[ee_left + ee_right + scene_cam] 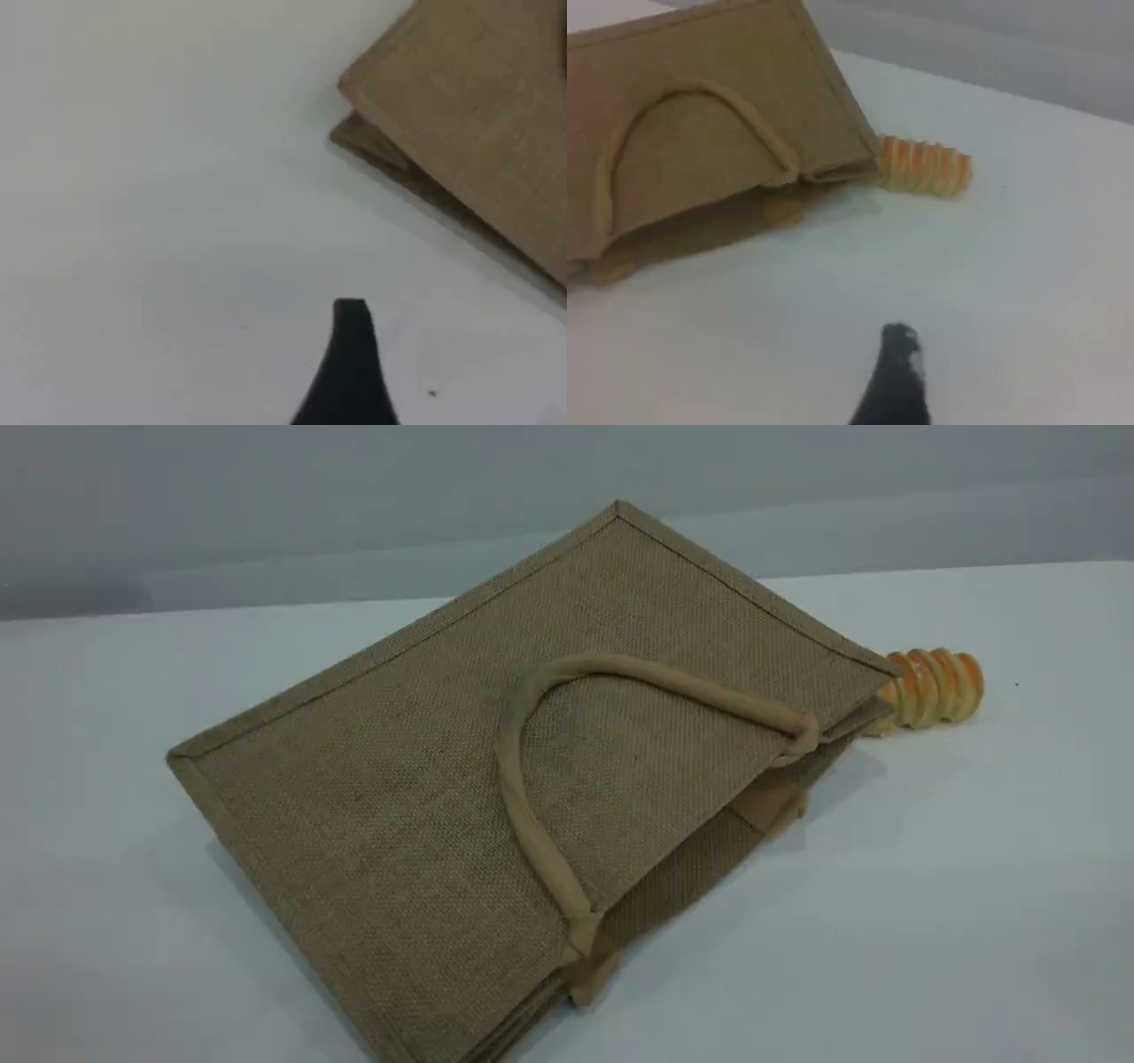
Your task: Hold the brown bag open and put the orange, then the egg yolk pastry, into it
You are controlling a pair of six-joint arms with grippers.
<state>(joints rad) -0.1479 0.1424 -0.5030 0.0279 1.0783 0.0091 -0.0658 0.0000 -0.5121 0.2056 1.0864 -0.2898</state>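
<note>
The brown bag (425,797) lies on its side on the white table, its far corner raised. Its mouth faces the lower right and gapes a little. One rope-like handle (673,682) arches across the top panel. The orange and the egg yolk pastry are out of view. Neither arm shows in the scene view. In the left wrist view, my left gripper's dark fingertip (351,323) hangs over bare table, short of a bag corner (478,106). In the right wrist view, my right gripper's fingertip (898,347) hovers over the table in front of the bag's mouth (700,88). Nothing is held by either.
A ridged golden-orange bread roll (930,686) lies against the bag's right corner, also seen as the roll (926,166) in the right wrist view. A grey wall runs behind the table (974,886).
</note>
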